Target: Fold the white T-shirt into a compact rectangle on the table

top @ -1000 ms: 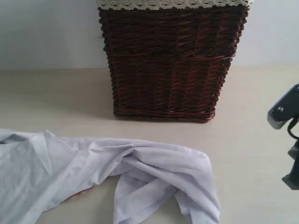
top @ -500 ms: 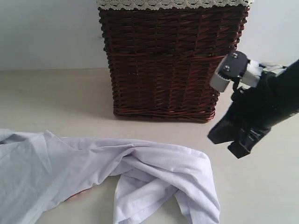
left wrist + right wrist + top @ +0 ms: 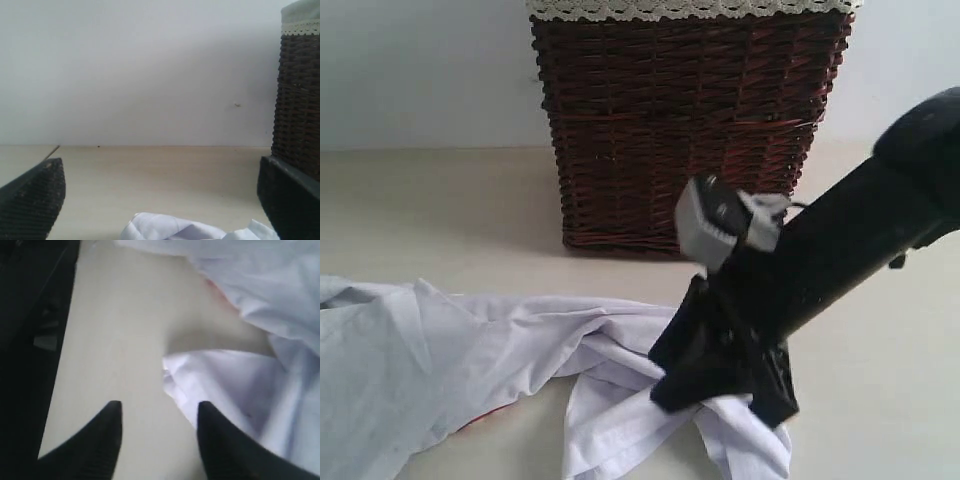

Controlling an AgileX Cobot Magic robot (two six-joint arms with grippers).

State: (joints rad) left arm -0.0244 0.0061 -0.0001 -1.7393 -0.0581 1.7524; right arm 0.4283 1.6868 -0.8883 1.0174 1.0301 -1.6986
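Right arm has swung in from the right edge of the exterior view, and the right gripper (image 3: 725, 390) now sits low over the bunched right end of the white T-shirt (image 3: 470, 360). It was well clear of the cloth a second ago, so this reads as the approach for a first grab, with no folding done yet. Shirt hasn't shifted. It lies crumpled across the near left part of the table (image 3: 880, 380), twisted into a rope-like roll at the right end and flatter toward the left, with a sliver of red print peeking from under a fold. Wicker basket (image 3: 680, 130) stands behind it, apart from the cloth. Left wrist view: left gripper (image 3: 160, 205) has its jaws spread wide with nothing between them, hovering near a small hump of shirt (image 3: 175, 230), basket wall off to one side. Right wrist view: right gripper jaws are parted, not pinching anything. One fingertip (image 3: 210, 427) overlaps the shirt's hem edge (image 3: 235, 390), the other is over bare table. My read is that it needs to drop and straddle that edge before closing.
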